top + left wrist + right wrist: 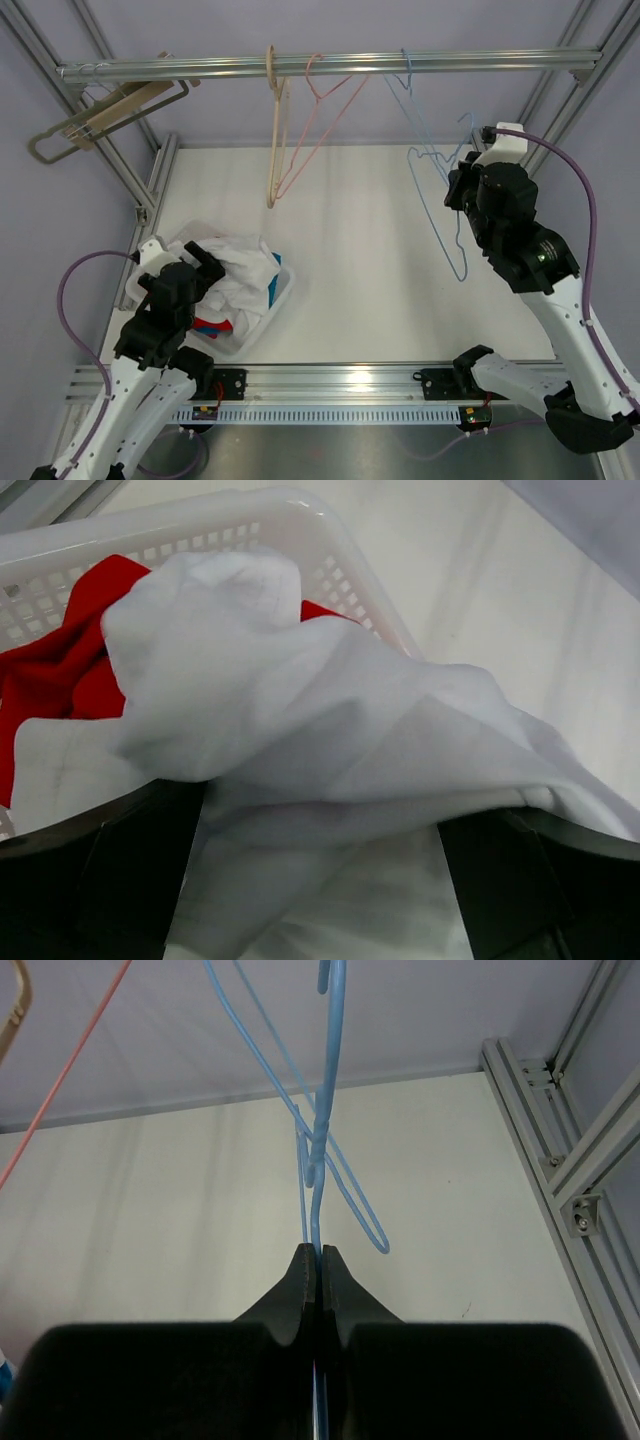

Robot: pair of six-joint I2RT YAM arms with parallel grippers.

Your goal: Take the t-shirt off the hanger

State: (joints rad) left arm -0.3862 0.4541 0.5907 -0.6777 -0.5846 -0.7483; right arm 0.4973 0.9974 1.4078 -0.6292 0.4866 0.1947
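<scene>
Jaws of my right gripper (pixel 318 1252) are clamping the blue hanger (pixel 327 1060); my left gripper's (pixel 320 840) are standing apart over the t-shirt (pixel 330 710), near left.

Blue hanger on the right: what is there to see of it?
The blue hanger is thin bent wire, twisted together below its neck, with no clothing on it. Its hook is off the metal rail. Its body hangs tilted, and the right end effector is shut on the wire.
</scene>
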